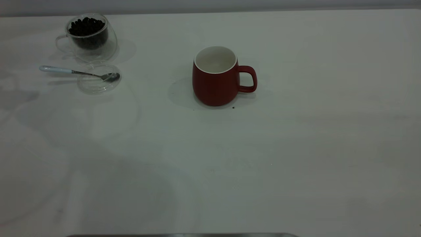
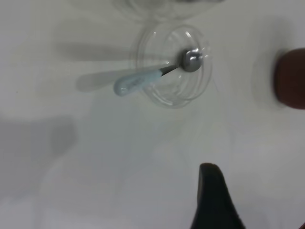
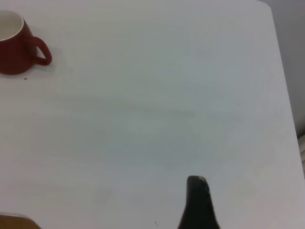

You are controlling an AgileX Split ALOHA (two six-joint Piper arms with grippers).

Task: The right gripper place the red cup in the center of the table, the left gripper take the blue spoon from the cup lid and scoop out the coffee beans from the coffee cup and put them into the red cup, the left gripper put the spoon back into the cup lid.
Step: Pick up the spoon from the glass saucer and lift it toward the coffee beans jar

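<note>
The red cup (image 1: 215, 82) stands upright near the middle of the table (image 1: 263, 158), handle to the right, its white inside bare. It also shows in the right wrist view (image 3: 14, 55) and at the edge of the left wrist view (image 2: 290, 78). The coffee cup (image 1: 90, 41) with coffee beans (image 1: 86, 26) stands at the far left. In front of it lies the cup lid (image 1: 95, 88), with the blue spoon (image 1: 75, 71) resting bowl-in-lid, handle pointing left. My left gripper (image 2: 257, 195) hovers open above the table, short of the spoon (image 2: 140, 81) and the lid (image 2: 162, 98). My right gripper (image 3: 200, 198) hangs over bare table, far from the red cup.
A small dark speck (image 1: 233, 107) lies by the red cup's base. The table's far edge (image 1: 210, 11) runs behind the cups. The table's side edge (image 3: 283, 95) shows in the right wrist view. Neither arm shows in the exterior view.
</note>
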